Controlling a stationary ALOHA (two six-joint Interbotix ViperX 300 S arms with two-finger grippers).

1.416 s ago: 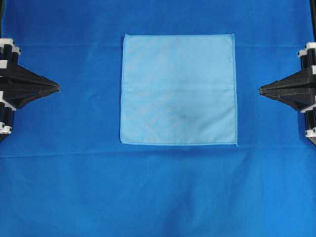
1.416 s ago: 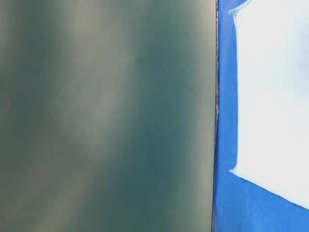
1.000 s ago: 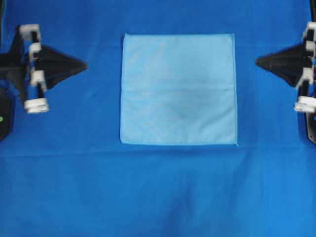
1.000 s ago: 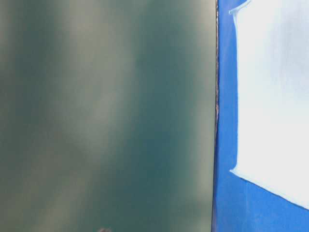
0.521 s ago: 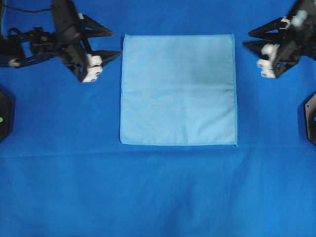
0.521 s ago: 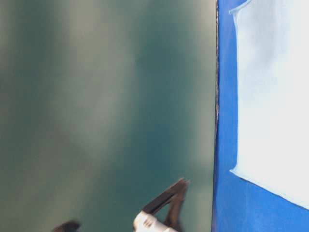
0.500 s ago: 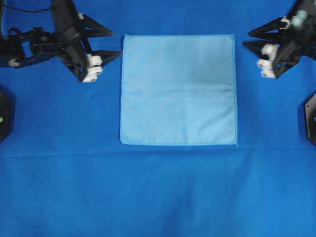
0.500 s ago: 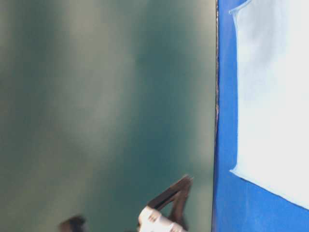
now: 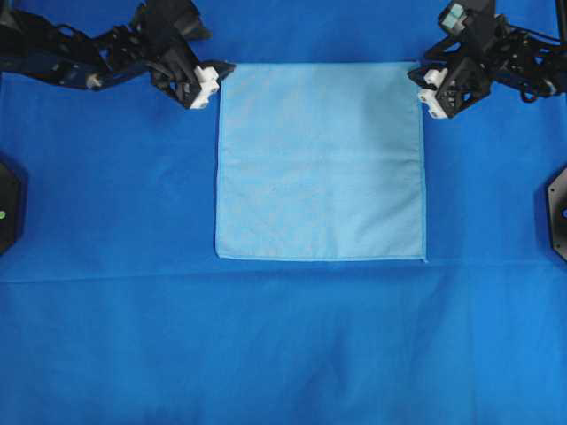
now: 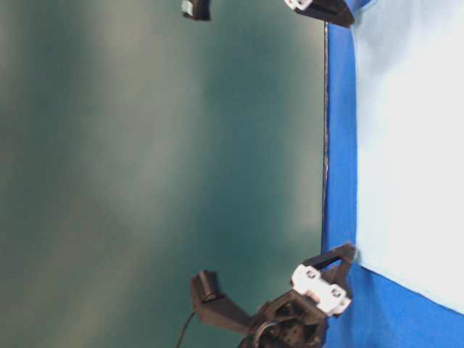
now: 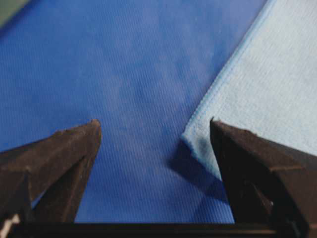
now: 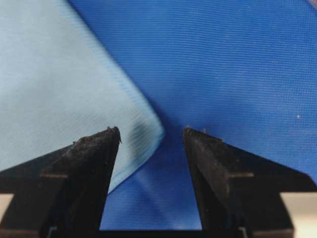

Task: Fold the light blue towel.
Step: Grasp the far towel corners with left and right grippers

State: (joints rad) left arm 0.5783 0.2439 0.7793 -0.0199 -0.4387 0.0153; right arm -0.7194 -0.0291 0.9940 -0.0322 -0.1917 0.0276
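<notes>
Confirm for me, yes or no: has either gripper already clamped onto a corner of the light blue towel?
No: both wrist views show the left gripper and right gripper open around corners of the flat light blue towel.

The table is covered edge to edge by a royal-blue table cloth, smooth apart from a faint horizontal crease running across it just below the middle of the overhead view and a few soft wrinkles nearer the bottom. Directly on this cloth lies the light blue towel, spread flat as a single square, its stitched hem visible all round and its far corners lying flat. In the table-level view the table's edge shows as a thin dark line against a blurred green backdrop.
</notes>
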